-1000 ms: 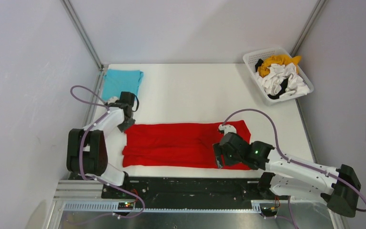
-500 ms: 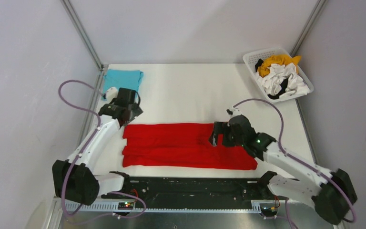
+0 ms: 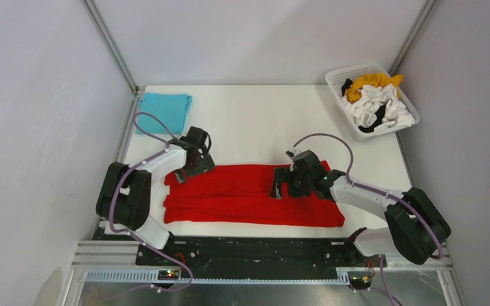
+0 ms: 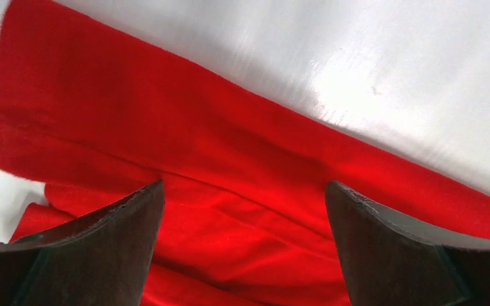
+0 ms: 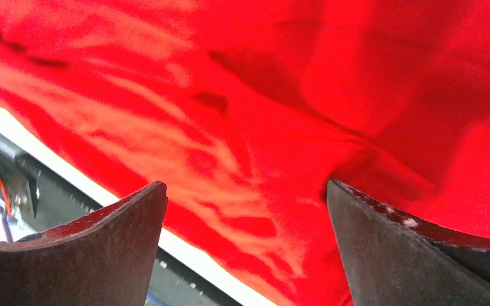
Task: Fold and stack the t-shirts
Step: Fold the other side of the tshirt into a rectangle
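A large red t-shirt (image 3: 249, 194) lies flat on the white table as a long folded band, also filling the left wrist view (image 4: 230, 159) and the right wrist view (image 5: 281, 95). My left gripper (image 3: 193, 167) (image 4: 244, 185) hovers open over the band's far left edge, nothing between its fingers. Over the band's middle right, my right gripper (image 3: 281, 185) (image 5: 245, 185) is open too and holds nothing. A folded turquoise t-shirt (image 3: 164, 109) rests at the far left corner.
A white lattice basket (image 3: 337, 77) at the far right corner holds crumpled orange-yellow (image 3: 370, 83), white (image 3: 378, 107) and black shirts. Bare white table (image 3: 249, 124) stretches beyond the red shirt. A black rail (image 3: 249, 252) runs along the near edge.
Both grippers have opened wide. The left one moved right onto the red shirt's far left edge. The right one swung from the near edge up to the band's middle.
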Controlling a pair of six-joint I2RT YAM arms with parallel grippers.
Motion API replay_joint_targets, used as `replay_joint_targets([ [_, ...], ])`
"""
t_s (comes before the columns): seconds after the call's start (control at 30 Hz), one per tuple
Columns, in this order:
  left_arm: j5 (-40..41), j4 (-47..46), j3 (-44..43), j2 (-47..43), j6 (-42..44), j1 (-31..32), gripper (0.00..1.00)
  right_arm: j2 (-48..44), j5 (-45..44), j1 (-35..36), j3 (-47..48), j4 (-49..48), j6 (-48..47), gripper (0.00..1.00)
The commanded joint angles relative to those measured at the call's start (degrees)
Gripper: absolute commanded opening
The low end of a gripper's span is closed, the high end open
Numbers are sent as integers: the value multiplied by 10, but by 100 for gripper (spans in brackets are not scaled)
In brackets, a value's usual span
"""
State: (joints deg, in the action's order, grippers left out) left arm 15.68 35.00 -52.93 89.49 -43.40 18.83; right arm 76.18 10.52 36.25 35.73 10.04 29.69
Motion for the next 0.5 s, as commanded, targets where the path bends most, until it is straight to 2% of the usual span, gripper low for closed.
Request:
replay_joint_targets([
  [0.0,-4,-27,3,12,9,-10,100,-21,67,55,17,-1,-29,99],
  [0.2,15,-28,18,-13,9,-27,100,-76,107,181,19,41,-38,99],
  [0.27,18,-28,21,-20,11,-32,100,-97,70,200,19,66,-25,100],
  [0.4,18,-30,25,-20,12,-34,100,-142,-70,196,10,111,30,99],
  [0.47,18,-31,28,-13,11,-34,100,-169,-81,188,-5,111,40,99],
])
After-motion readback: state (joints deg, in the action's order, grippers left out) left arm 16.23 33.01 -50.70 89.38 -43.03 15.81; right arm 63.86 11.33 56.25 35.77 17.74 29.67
